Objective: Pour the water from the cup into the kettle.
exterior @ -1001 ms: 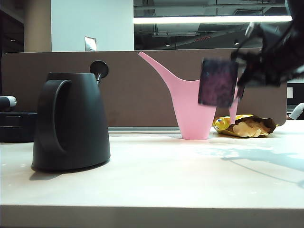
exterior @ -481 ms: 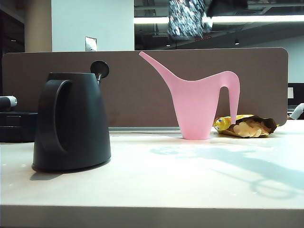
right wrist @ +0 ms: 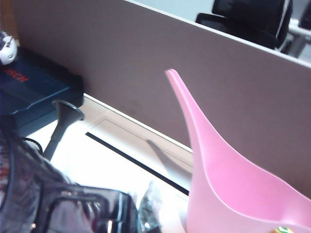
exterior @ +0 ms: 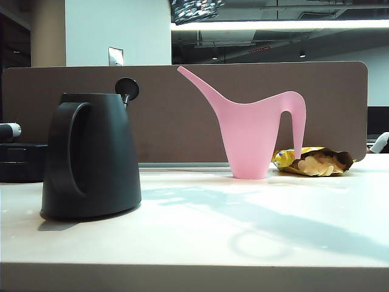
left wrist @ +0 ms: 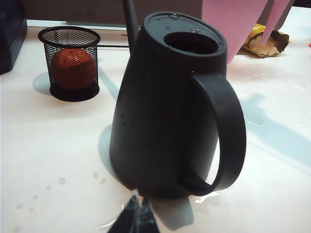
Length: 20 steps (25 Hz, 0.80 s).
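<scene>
The black kettle (exterior: 91, 155) stands on the left of the table; its round top opening (left wrist: 191, 42) is uncovered and its loop handle (left wrist: 228, 131) faces my left wrist camera. The dark dimpled cup (exterior: 194, 7) hangs high at the exterior view's top edge, cut off, up and to the right of the kettle. In the right wrist view the cup (right wrist: 68, 206) fills the near corner, with my right gripper (right wrist: 141, 213) shut on it. My left gripper (left wrist: 136, 218) sits low in front of the kettle's base, tips together, holding nothing.
A pink watering can (exterior: 255, 134) stands mid-table before the brown divider (exterior: 340, 97). An open chip bag (exterior: 313, 161) lies behind it. A mesh cup holding an orange ball (left wrist: 70, 63) sits beyond the kettle. Water drops (left wrist: 252, 124) lie around the kettle.
The cup, held by my right gripper, has risen and travelled left, from beside the watering can's handle to the top edge nearer the kettle. The left arm stayed still.
</scene>
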{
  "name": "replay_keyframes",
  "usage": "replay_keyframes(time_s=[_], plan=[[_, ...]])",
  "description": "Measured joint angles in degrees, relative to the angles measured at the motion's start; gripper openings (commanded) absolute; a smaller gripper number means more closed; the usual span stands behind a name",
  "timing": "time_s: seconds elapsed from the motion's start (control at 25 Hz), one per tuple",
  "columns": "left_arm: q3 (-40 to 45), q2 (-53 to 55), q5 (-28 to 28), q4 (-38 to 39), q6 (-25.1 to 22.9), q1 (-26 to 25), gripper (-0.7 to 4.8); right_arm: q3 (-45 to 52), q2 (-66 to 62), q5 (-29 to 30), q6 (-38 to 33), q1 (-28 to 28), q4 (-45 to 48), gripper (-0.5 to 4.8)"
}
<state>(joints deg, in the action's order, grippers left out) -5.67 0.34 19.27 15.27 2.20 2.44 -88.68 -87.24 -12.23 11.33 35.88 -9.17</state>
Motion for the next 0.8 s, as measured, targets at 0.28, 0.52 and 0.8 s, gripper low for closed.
replay_keyframes(time_s=[0.28,0.52,0.8], plan=[[0.0,0.0,0.02,0.0,0.0,0.0,-0.05,-6.19,-9.64,-7.78,12.59,7.13,-3.78,-0.05],[0.0,0.0,0.02,0.02,0.0,0.0,-0.05,-6.27,-13.33,-12.17,21.57,10.95,-3.32,-0.05],[0.0,0.0,0.02,0.0,0.0,0.0,-0.05,-6.54,-15.23,-14.86,33.42,13.75,1.2,-0.05]])
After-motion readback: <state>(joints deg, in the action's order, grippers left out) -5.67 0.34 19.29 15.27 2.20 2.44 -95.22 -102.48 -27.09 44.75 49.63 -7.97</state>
